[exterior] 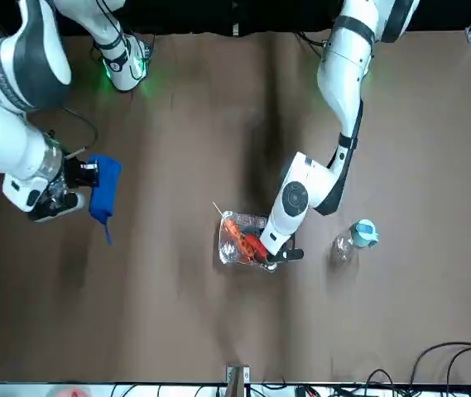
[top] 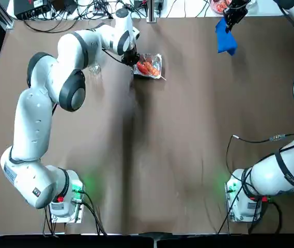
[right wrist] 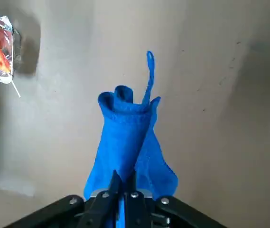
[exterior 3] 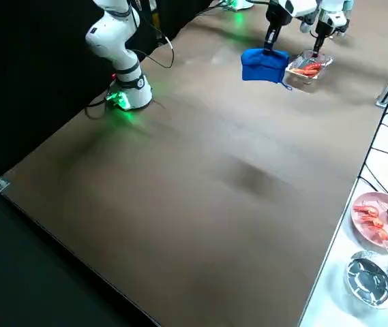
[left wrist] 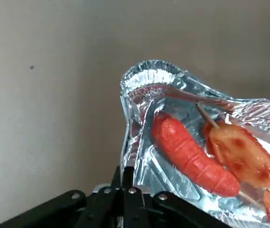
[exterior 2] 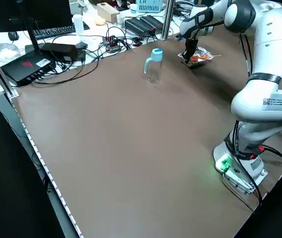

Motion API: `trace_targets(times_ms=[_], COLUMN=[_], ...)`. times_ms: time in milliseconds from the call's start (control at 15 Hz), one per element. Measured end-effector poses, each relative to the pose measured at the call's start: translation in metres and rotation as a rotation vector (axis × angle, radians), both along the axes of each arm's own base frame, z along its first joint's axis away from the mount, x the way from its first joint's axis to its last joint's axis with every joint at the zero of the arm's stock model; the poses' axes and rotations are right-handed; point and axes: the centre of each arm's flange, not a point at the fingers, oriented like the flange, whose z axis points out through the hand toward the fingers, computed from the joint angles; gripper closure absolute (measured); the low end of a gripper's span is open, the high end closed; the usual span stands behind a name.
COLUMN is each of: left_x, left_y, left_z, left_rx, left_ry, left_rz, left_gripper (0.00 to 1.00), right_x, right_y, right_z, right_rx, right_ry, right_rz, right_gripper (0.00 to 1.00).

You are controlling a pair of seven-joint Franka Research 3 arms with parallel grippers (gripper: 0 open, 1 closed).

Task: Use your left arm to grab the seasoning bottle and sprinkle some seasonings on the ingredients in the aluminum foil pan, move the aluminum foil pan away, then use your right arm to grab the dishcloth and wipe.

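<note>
A brown table carries two white robot arms mounted near its near edge, one toward each corner. The left arm reaches to the far edge, where the left gripper is clenched on the rim of the aluminum foil pan; in the left wrist view its fingers meet tightly on the crinkled foil wall. The pan sits close to the far edge, about midway along it, and holds the ingredients: a glossy red sausage and orange pieces on thin wooden skewers. The seasoning bottle stands upright on the table just beside the pan, on the left arm's side, touching nothing, its light blue cap on top. The right arm stretches to the far right corner, where the right gripper grasps the dishcloth, which hangs down from the closed fingers, lifted clear of the table. A small label shows on the left arm's lower segment, but its writing is too small to read. Beyond the far edge lie cables and black boxes.
</note>
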Motion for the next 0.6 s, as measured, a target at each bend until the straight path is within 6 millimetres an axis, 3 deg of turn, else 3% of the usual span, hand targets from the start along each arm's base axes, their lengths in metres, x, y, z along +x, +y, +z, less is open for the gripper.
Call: trace_targets(times_ms=[200, 600], left_x=[0.001, 0.002], left_y=[0.005, 0.022], left_z=[0.013, 0.053], left_rx=[0.002, -0.063], left_ry=[0.029, 0.072], left_rz=[0.003, -0.012], left_gripper=[0.98, 0.98], right_x=[0.0, 0.004], right_y=[0.015, 0.023], right_z=[-0.011, -0.024], right_rx=[-0.01, -0.002], right_ry=[0.018, 0.031], right_rz=[-0.011, -0.039], right_gripper=[0.94, 0.94])
